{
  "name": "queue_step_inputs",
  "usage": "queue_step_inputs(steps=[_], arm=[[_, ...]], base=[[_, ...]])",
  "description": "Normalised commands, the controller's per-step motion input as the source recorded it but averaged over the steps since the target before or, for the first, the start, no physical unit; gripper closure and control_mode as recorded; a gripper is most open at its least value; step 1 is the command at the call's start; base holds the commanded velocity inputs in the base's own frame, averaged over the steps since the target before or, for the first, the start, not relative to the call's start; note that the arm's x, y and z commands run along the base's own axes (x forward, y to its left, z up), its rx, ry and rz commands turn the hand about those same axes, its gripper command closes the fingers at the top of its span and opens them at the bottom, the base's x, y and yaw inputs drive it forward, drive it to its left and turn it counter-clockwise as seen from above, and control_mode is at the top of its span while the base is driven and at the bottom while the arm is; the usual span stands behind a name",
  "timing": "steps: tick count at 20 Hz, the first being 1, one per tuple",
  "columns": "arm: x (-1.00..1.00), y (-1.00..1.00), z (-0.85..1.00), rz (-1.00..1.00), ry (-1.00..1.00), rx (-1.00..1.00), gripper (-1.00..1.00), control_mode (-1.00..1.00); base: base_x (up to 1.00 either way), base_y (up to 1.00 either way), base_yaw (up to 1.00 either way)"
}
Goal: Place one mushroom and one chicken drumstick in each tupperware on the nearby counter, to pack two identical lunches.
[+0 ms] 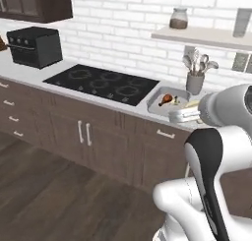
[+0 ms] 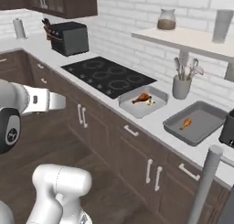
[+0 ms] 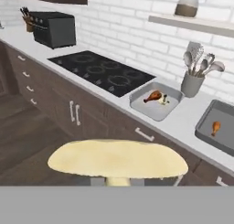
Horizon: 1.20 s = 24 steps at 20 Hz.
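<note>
Pale counter (image 3: 183,122) stretches ahead; we carry a mushroom (image 3: 118,160) clamped in our jaws — at six o'clock — because the darker tupperware (image 3: 218,127), at three o'clock, holds only a chicken drumstick (image 3: 215,127).

Open counter (image 2: 157,120) between both tubs; utensil holder (image 2: 181,87) crowding behind.

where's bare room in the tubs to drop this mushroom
The darker grey tupperware holds one chicken drumstick; most of its floor around that is bare. The light grey tupperware is crowded: a drumstick and a mushroom sit mid-tub.
</note>
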Motion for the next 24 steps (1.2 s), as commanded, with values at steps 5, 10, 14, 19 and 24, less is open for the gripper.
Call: queue_step_inputs(steps=[5,10,14,19,24], arm=[[0.00,0.00,0.00,0.00,0.00,0.00,1.00,1.00],[0.00,0.00,0.00,0.00,0.00,0.00,1.00,1.00],[0.00,0.00,0.00,0.00,0.00,0.00,1.00,1.00],[0.00,0.00,0.00,0.00,0.00,0.00,1.00,1.00],[0.00,-0.03,-0.23,-0.22,0.01,0.00,1.00,-1.00]], base=[[0.55,-0.05,-0.76],[0.74,0.00,-0.72],[0.84,0.26,-0.61],[0.47,0.61,-0.50],[0.02,0.16,-0.17]])
